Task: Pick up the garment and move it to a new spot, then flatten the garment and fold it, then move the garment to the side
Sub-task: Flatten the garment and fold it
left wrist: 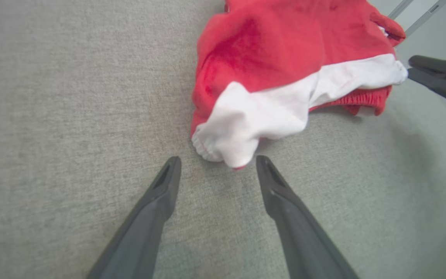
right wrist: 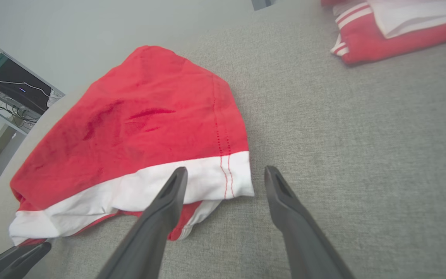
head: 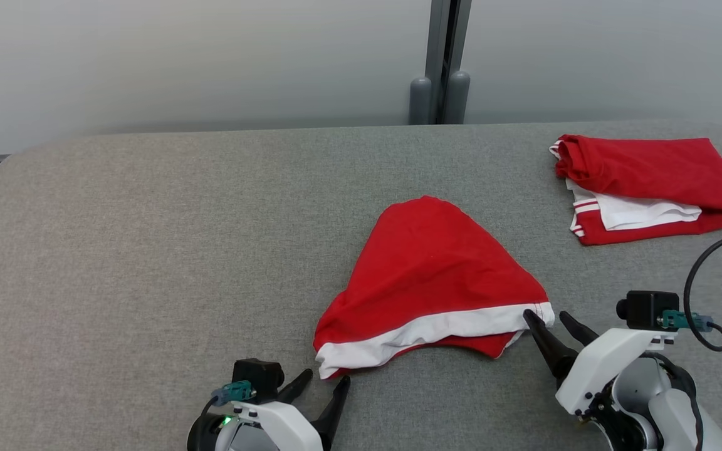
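The garment (head: pixel 427 275) is a red piece with a white hem band, lying in a rumpled cone shape at the middle of the grey table. My left gripper (head: pixel 324 379) stands open just below its lower left corner; in the left wrist view that white corner (left wrist: pixel 227 147) lies right in front of the gripper (left wrist: pixel 217 162), between the fingertips. My right gripper (head: pixel 549 316) is open at the lower right corner; in the right wrist view the gripper (right wrist: pixel 226 172) straddles the hem's end (right wrist: pixel 230 182), its left finger (right wrist: pixel 170 197) over the white band. Nothing is held.
A second red and white garment (head: pixel 643 185) lies folded at the table's back right. The grey padded table (head: pixel 148 250) has free room to the left. A grey post (head: pixel 439 81) stands behind the far edge. A black cable (head: pixel 706 275) loops off my right wrist.
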{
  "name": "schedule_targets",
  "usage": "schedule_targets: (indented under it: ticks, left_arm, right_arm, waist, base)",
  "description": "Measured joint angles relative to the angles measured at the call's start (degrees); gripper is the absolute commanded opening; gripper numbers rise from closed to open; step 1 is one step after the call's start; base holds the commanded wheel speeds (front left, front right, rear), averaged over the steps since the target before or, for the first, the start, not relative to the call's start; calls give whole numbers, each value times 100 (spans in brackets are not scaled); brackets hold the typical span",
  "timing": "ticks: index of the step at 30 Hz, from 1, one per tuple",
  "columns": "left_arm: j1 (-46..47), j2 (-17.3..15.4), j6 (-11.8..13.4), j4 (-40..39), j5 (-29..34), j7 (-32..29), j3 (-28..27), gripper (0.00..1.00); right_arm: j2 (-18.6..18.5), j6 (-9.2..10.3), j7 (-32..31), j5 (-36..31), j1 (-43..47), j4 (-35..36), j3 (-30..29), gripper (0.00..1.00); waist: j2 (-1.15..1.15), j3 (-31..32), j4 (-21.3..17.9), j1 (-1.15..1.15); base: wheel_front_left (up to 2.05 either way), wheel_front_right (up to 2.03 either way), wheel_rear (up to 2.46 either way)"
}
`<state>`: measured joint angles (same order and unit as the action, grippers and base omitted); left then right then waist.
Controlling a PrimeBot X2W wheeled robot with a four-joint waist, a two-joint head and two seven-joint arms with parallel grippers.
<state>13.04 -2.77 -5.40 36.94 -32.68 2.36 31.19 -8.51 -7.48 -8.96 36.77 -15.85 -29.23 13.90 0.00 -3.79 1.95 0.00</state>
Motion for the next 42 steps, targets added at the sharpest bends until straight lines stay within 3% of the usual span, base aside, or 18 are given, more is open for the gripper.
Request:
schedule_targets:
  ticks: [11, 13, 14, 17, 23, 25, 26, 28, 42]
  left_arm:
    - [567, 0, 42, 684, -552, 425, 699, 100]
    - [643, 0, 46, 770, -644, 464, 795, 100]
    - [664, 0, 67, 804, -684, 486, 845, 100]
    - [755, 0, 67, 907, -811, 561, 985, 100]
    - [909, -3, 67, 1071, -1046, 659, 1276, 100]
    - [973, -2, 67, 1118, -1124, 684, 1367, 100]
    - [987, -2, 68, 1133, -1176, 711, 1410, 94]
    - [1014, -4, 76, 1170, -1271, 747, 1479, 0]
    - [1061, -8, 181, 1400, -1471, 1016, 1773, 0]
  right_arm:
    - [114, 0, -158, 98, -248, -212, 56, 97]
    - [113, 0, -157, 121, -250, -216, 83, 59]
    - [115, 0, -157, 132, -255, -218, 96, 47]
    - [114, 0, -152, 167, -275, -234, 108, 30]
    - [108, 0, -110, 207, -332, -301, 113, 24]
    - [111, 0, -108, 209, -363, -303, 123, 0]
    - [114, 0, -103, 213, -364, -307, 130, 0]
    - [114, 0, -81, 214, -364, -311, 137, 0]
    - [92, 0, 144, 467, -166, -47, 162, 0]
  waist:
    - [0, -226, -33, 0]
    - [0, -243, -37, 0]
    - [0, -250, -40, 0]
    - [0, -269, -43, 0]
    - [0, -301, -40, 0]
    - [0, -308, -46, 0]
    - [0, -309, -49, 0]
    - [0, -301, -57, 0]
    - [0, 19, -39, 0]
  base:
    - [0, 0, 0]
    - [0, 0, 0]
    - [0, 0, 0]
    - [0, 0, 0]
    - [0, 0, 0]
    - [0, 0, 0]
    - [0, 0, 0]
    - [0, 0, 0]
    - [0, 0, 0]
